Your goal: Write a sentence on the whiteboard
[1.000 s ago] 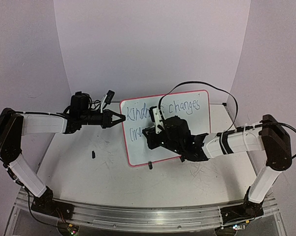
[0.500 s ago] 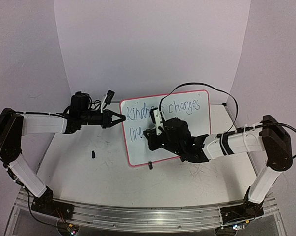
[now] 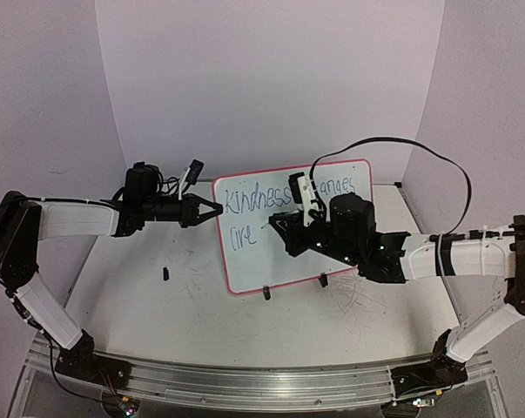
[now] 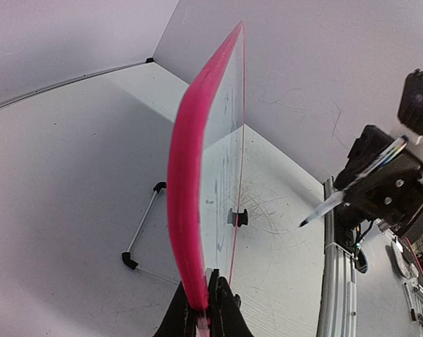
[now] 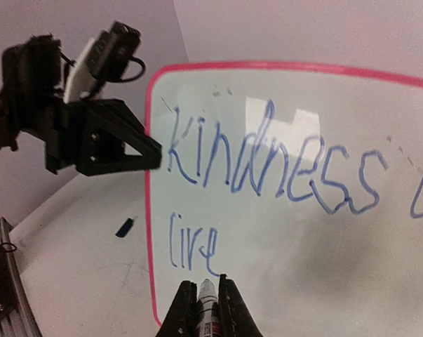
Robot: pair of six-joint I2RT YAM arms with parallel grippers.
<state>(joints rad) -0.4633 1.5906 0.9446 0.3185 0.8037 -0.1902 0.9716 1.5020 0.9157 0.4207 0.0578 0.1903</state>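
The whiteboard [image 3: 255,266], pink-framed, stands upright on the table. The sentence [image 3: 255,199] reads "Kindness changes" in blue, with a short second line [image 3: 242,236] under it; my right arm hides the start of "changes". My left gripper [image 3: 216,210] is shut on the whiteboard's left edge [image 4: 186,196], also seen in the left wrist view [image 4: 208,298]. My right gripper [image 3: 285,228] is shut on a marker [image 5: 208,303]. The marker's tip [image 4: 304,223] is off the board face, just right of the end of the second line [image 5: 193,246].
A small black cap [image 3: 165,274] lies on the table left of the board. Two black clip feet [image 3: 265,293] [image 3: 323,280] hold the board's lower edge. A thin stand leg [image 4: 142,228] runs behind the board. A metal rail [image 3: 245,383] lines the near table edge.
My right arm has moved right and back from the board with the marker, uncovering "Kindness" and now hiding the start of "changes". The left arm and board have not moved.
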